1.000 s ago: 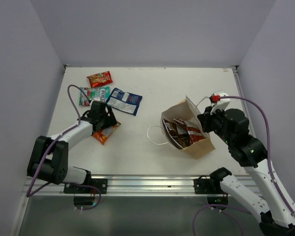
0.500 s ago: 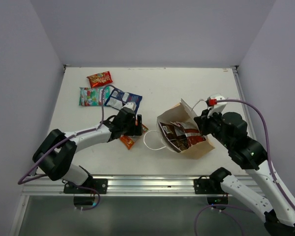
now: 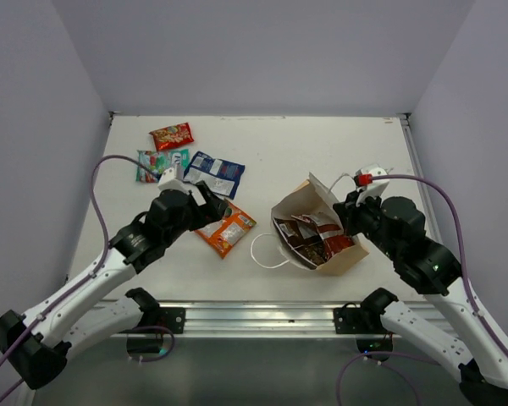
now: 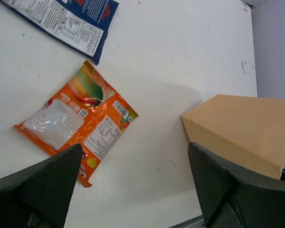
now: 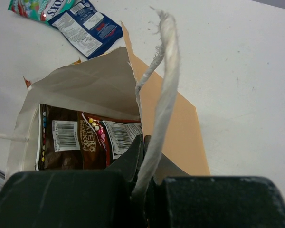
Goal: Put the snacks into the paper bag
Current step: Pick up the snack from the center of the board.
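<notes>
The paper bag (image 3: 353, 254) stands tilted at the right of the tabletop (image 3: 305, 144), its mouth facing up. Inside it a dark brown packet (image 5: 66, 142) and a red-white packet (image 3: 335, 243) overlap; there may be a third beneath them, but the bag's wall hides the rest. In the left wrist view only one tan corner of the bag shows, cut off by the frame edge.

The right end effector (image 5: 143, 164) is closed tight on the upper cord handle (image 5: 164, 85); from above, its fingers are hidden behind the wrist. The other cord handle (image 3: 267, 251) loops loose from the bag's left rim, above the tabletop.

The left end effector (image 4: 134, 156) stands wide, nothing between its fingers (image 4: 42, 183), above the tabletop. The orange packet (image 3: 227, 228) lies flat just left of the loose handle, outside the bag. The blue-white packet (image 3: 215, 172) lies beyond it, cut off at the top of the left wrist view. The teal-green packet (image 3: 155, 164) is partly covered by the left wrist, and the red packet (image 3: 171, 135) sits farthest back.

A second ago the left end effector was low over the orange packet, far to the left. Half a second ago both were nearer the bag. Now the packet lies released, nearer the bag than a second ago, and the arm has lifted away.
</notes>
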You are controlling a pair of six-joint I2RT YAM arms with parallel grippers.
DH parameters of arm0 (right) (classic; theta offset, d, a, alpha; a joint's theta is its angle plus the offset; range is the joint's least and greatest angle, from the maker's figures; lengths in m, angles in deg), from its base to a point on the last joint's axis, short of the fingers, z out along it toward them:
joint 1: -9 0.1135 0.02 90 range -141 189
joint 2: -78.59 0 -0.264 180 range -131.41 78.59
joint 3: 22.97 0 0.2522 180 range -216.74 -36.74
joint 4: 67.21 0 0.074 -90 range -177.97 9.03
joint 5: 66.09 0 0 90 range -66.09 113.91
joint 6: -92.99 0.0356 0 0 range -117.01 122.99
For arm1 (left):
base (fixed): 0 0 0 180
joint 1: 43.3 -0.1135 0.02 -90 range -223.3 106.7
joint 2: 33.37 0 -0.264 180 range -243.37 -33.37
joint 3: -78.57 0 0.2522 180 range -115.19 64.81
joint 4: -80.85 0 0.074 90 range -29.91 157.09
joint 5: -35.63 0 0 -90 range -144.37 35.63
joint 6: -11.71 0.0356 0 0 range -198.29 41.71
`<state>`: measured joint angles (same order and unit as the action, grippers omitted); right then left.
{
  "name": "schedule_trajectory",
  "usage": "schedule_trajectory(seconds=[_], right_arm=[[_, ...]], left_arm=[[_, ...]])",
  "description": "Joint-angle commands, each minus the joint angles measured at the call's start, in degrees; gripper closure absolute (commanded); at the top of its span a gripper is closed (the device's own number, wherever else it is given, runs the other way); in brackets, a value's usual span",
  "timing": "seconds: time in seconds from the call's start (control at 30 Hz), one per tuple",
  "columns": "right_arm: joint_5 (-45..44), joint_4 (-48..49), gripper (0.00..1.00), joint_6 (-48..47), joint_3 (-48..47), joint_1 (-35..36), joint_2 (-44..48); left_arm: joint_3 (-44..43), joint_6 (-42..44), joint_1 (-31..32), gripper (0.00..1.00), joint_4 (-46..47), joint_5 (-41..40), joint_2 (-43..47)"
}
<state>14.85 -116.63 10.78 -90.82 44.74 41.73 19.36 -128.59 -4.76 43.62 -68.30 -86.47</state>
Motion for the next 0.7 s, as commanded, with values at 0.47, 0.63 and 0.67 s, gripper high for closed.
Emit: schedule_trajectory(seconds=[0.47, 0.63, 0.67], right_arm=[[-6.14, 1.38, 1.0, -1.73, -2.25, 0.46, -1.02], [-7.46, 1.29, 1.0, -2.25, -1.73, 0.38, -0.4], [-7.55, 1.29, 1.0, -2.25, -1.55, 0.46, -0.4]], left_arm=[[35.05, -13.33, -3.03, 0.04, 22.37, 2.5, 16.1], [43.5, -14.47, -8.03, 0.08, 36.71, 7.59, 13.39], [44.3, -14.56, -8.57, 0.09, 41.09, 8.04, 12.5]])
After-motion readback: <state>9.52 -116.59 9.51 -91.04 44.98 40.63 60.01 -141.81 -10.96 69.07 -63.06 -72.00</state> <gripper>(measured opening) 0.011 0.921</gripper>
